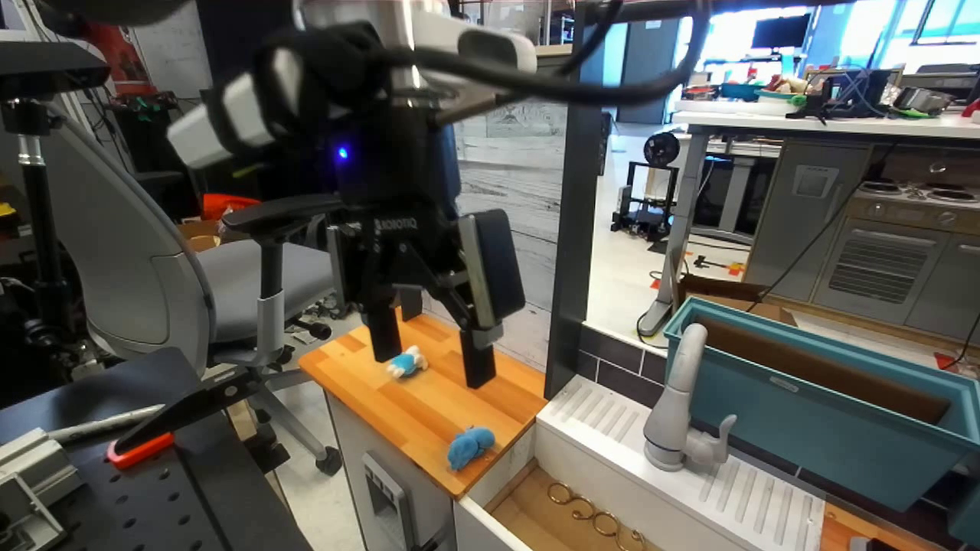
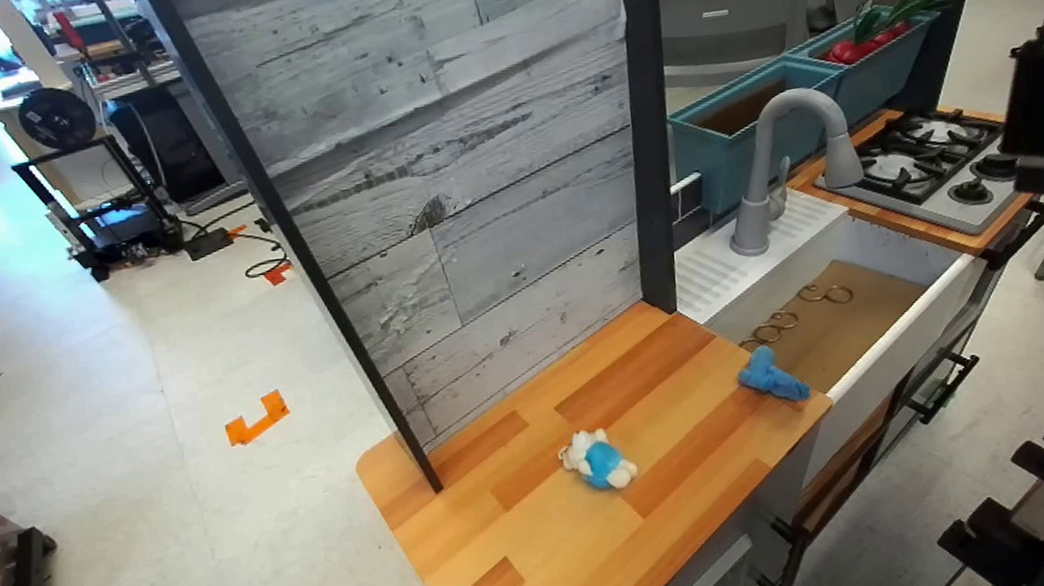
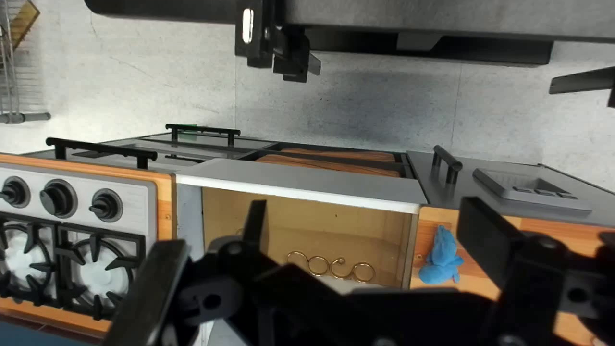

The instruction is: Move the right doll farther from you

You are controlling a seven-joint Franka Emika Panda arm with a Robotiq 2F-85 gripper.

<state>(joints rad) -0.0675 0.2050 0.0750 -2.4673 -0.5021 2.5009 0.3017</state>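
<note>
We look down onto the striped orange wooden worktop [image 2: 677,434] in both exterior views (wrist view sharing one corner).

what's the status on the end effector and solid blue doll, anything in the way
End effector open, empty. Solid blue doll on wooden counter, beside sink, ungrasped. White-and-blue toy apart on same counter, possible obstacle.

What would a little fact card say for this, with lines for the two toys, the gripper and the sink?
To move: blue doll, lying on the wooden counter near the sink
Other one: light-blue-and-whitish toy, on the same counter, apart from the blue doll
Gripper: open, holding nothing, touching neither toy
At the sink: grey faucet; gold-coloured loops lying inside
</note>
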